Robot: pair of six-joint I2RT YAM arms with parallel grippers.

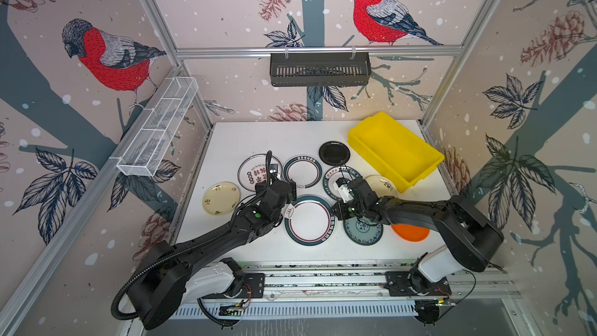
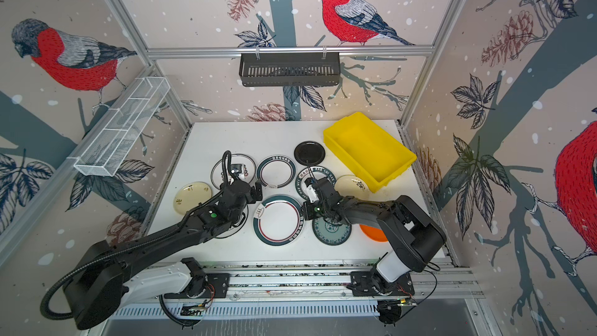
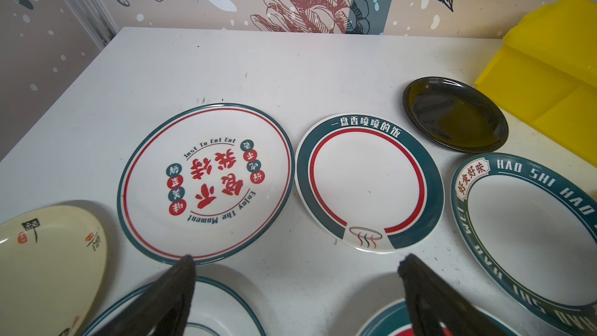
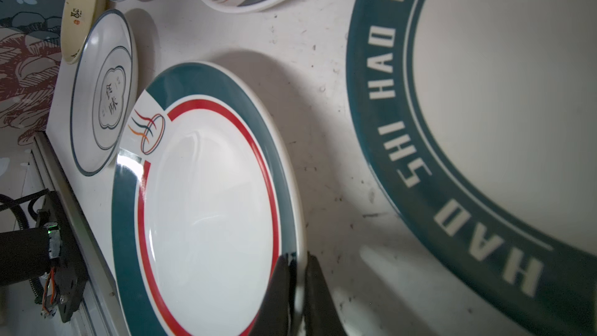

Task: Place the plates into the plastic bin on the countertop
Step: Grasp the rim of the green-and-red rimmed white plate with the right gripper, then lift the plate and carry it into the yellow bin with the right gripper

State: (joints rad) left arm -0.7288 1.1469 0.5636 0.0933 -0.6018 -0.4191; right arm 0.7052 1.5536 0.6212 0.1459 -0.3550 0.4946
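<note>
Grasp stage: right gripper (image 4: 298, 258) pinched on rim of green-banded plate (image 4: 206, 208) near front edge of countertop (image 1: 258, 137); left gripper (image 3: 298, 258) wide open. Next: lift clear, carry to yellow bin (image 1: 395, 151) at back-right corner.

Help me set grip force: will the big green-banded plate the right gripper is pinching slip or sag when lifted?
Probably rigid: the green-banded plate looks like glazed ceramic. Its glossy rim, pinched at one edge by the right gripper, may slip. Held so far off-centre, it likely tilts downward.

White countertop (image 1: 258, 137) — plates (image 1: 302, 171) and yellow bin (image 1: 378, 160) on it.
</note>
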